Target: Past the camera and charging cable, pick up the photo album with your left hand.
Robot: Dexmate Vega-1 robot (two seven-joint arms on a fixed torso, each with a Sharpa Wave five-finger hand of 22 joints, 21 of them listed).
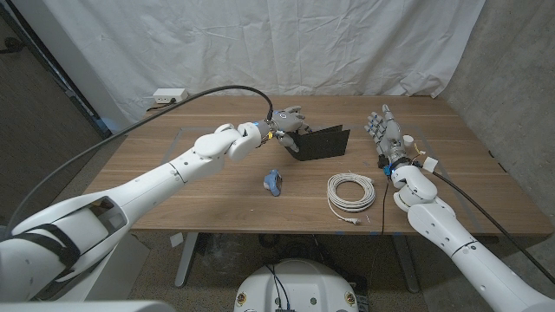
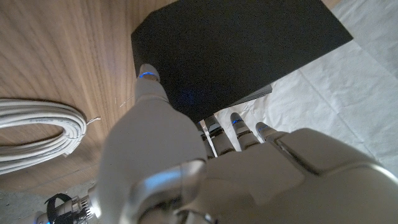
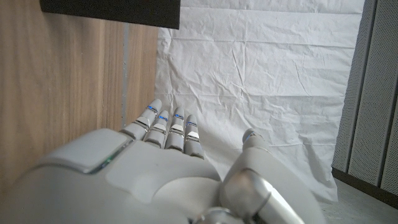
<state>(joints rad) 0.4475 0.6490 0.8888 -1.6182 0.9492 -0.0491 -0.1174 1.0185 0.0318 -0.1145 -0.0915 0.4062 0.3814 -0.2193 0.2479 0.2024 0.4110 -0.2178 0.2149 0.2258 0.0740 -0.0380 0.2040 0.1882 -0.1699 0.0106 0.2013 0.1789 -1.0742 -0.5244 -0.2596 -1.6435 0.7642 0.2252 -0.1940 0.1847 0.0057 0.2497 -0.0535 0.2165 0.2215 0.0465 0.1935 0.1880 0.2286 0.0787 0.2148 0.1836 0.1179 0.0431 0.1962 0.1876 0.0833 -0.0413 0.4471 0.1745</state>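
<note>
Black photo album (image 1: 319,143) stands tilted beyond the white charging cable (image 1: 351,191) and blue camera (image 1: 273,181). Left hand (image 1: 289,120) grips its edge, thumb on one face, fingers behind; firm pinch before lifting advised. Right hand (image 1: 385,130) waits beside the album, fingers extended, holding nothing.

My left hand (image 1: 289,121) is showing pale grey with small blue glowing bands on its fingers (image 2: 148,77), and my right hand (image 1: 385,132) is showing the same grey with blue marks. The photo album (image 1: 319,143) is looking plain matte black, with no pattern I can make out. The charging cable (image 1: 350,191) is lying white in its coil. The camera (image 1: 273,181) is showing blue and grey. The table (image 1: 173,186) is showing brown wood grain in long streaks, and the backdrop cloth (image 1: 260,43) is hanging white and creased.
</note>
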